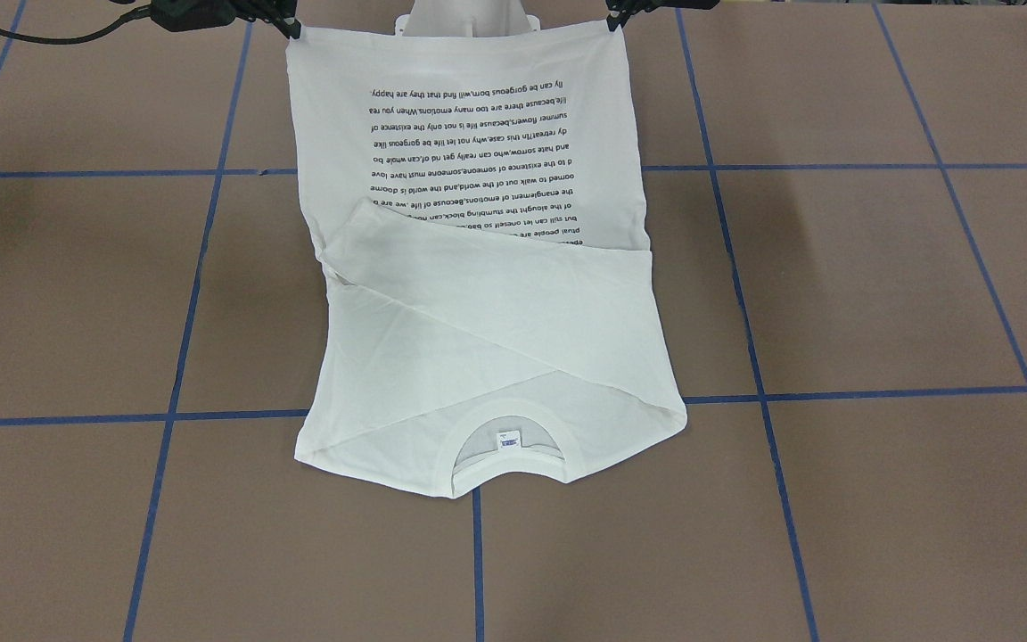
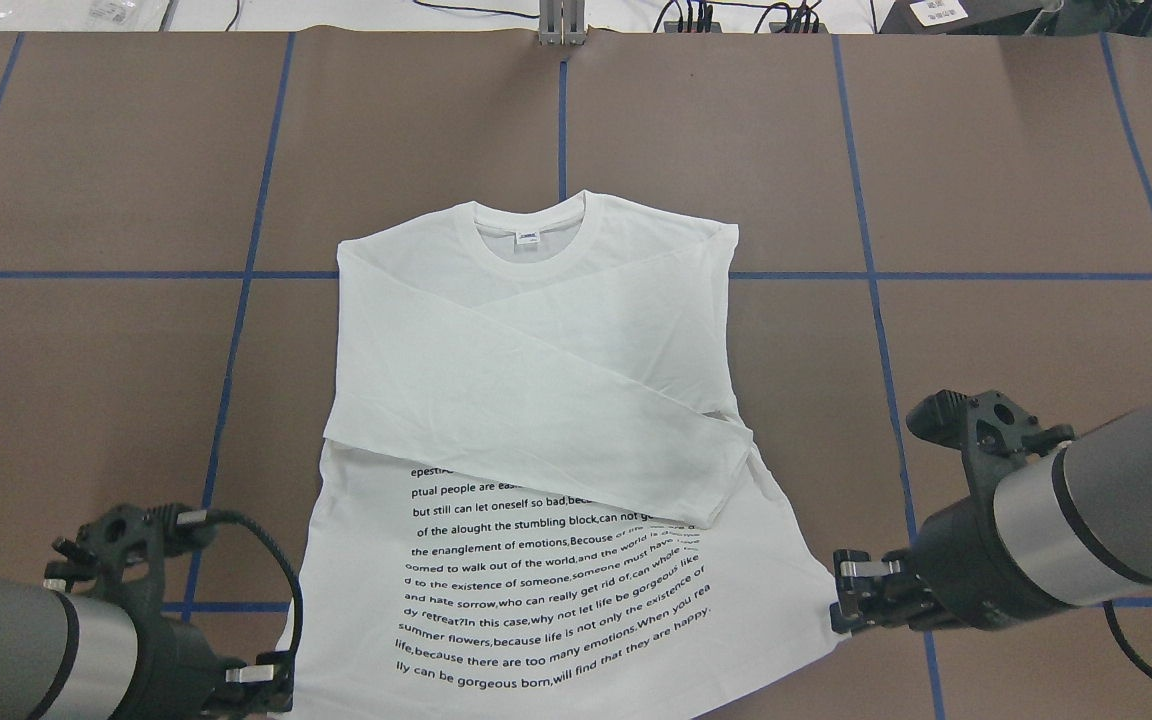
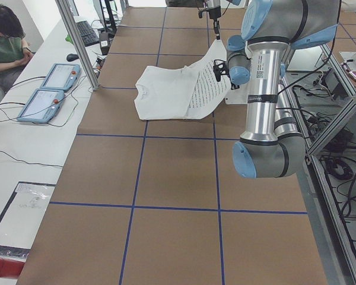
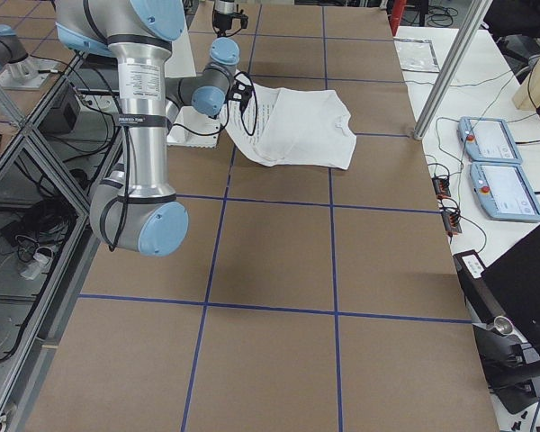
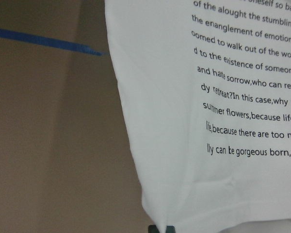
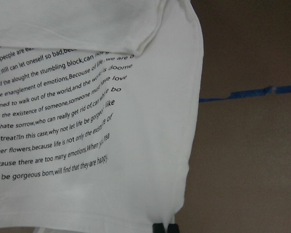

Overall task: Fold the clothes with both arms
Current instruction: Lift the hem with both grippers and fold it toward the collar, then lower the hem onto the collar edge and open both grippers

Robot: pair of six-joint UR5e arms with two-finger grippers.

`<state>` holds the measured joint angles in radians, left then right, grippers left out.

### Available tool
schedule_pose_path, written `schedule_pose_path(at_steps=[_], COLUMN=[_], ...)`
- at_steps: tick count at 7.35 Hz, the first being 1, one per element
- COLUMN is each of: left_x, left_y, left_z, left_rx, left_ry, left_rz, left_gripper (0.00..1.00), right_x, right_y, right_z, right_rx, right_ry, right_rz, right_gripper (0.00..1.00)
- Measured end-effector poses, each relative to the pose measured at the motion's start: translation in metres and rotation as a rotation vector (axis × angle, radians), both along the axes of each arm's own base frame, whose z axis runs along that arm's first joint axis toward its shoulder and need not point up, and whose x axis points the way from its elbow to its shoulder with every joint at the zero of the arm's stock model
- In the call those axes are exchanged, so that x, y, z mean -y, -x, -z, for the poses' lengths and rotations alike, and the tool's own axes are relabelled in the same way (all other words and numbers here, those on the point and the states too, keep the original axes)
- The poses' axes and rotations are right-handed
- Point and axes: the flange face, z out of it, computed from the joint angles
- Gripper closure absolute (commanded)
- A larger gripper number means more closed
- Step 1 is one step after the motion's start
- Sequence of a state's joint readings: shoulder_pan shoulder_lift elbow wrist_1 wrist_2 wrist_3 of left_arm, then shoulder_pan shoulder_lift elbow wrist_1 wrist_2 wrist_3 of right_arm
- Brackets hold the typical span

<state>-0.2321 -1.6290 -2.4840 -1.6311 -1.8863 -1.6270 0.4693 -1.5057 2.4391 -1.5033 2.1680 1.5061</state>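
Observation:
The white long-sleeved shirt (image 2: 536, 380) lies printed side up, collar (image 2: 536, 215) and neck label (image 2: 528, 237) at the far end. Both sleeves are folded across the chest, above the black text (image 2: 546, 590). My left gripper (image 2: 271, 685) is shut on the near left hem corner, and my right gripper (image 2: 841, 600) is shut on the near right hem corner. The hem end is raised off the table (image 3: 210, 77). In the front view the left gripper (image 1: 616, 22) and right gripper (image 1: 293, 31) stretch the hem between them. Each wrist view shows fingertips (image 5: 161, 228) (image 6: 165, 227) pinching cloth.
The brown table (image 2: 986, 150) carries a grid of blue tape. The white pedestal (image 1: 469, 22) stands just behind the raised hem. Beside the table's far side are a metal post (image 3: 77, 41), two teach pendants (image 3: 47, 98) and a seated person (image 3: 6, 41).

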Motion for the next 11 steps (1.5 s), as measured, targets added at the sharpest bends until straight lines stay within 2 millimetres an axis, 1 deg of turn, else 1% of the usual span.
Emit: schedule_pose_path(at_steps=[1, 2, 3, 4, 5, 7, 8, 9, 10, 11], left_x=[0.036, 0.072, 0.104, 0.13, 0.151, 0.189, 0.216, 0.243, 0.271, 0.299], left_y=[0.012, 0.019, 0.02, 0.014, 0.008, 0.013, 0.013, 0.008, -0.002, -0.012], left_z=[-0.003, -0.01, -0.017, -0.021, -0.02, -0.018, -0.021, -0.024, -0.027, -0.036], left_rx=[-0.002, 0.006, 0.022, 0.035, 0.04, 0.049, 0.065, 0.082, 0.096, 0.106], left_ry=[-0.033, -0.058, -0.078, -0.084, -0.086, -0.091, -0.099, -0.101, -0.098, -0.094], left_rz=[0.03, 0.058, 0.087, 0.111, 0.134, 0.191, 0.22, 0.242, 0.261, 0.281], left_gripper=[1.0, 1.0, 1.0, 1.0, 1.0, 1.0, 1.0, 1.0, 1.0, 1.0], right_x=[0.03, 0.063, 0.101, 0.138, 0.169, 0.218, 0.243, 0.266, 0.288, 0.308], right_y=[0.004, 0.01, 0.015, 0.019, 0.019, 0.014, 0.019, 0.027, 0.033, 0.041], right_z=[0.005, 0.012, 0.018, 0.02, 0.02, 0.013, 0.011, 0.007, 0.0, -0.009], right_rx=[0.011, 0.016, 0.013, 0.0, -0.012, -0.047, -0.067, -0.087, -0.102, -0.108], right_ry=[-0.021, -0.032, -0.033, -0.036, -0.057, -0.095, -0.099, -0.097, -0.099, -0.101], right_rz=[-0.05, -0.106, -0.164, -0.213, -0.248, -0.29, -0.302, -0.309, -0.315, -0.321], right_gripper=[1.0, 1.0, 1.0, 1.0, 1.0, 1.0, 1.0, 1.0, 1.0, 1.0])
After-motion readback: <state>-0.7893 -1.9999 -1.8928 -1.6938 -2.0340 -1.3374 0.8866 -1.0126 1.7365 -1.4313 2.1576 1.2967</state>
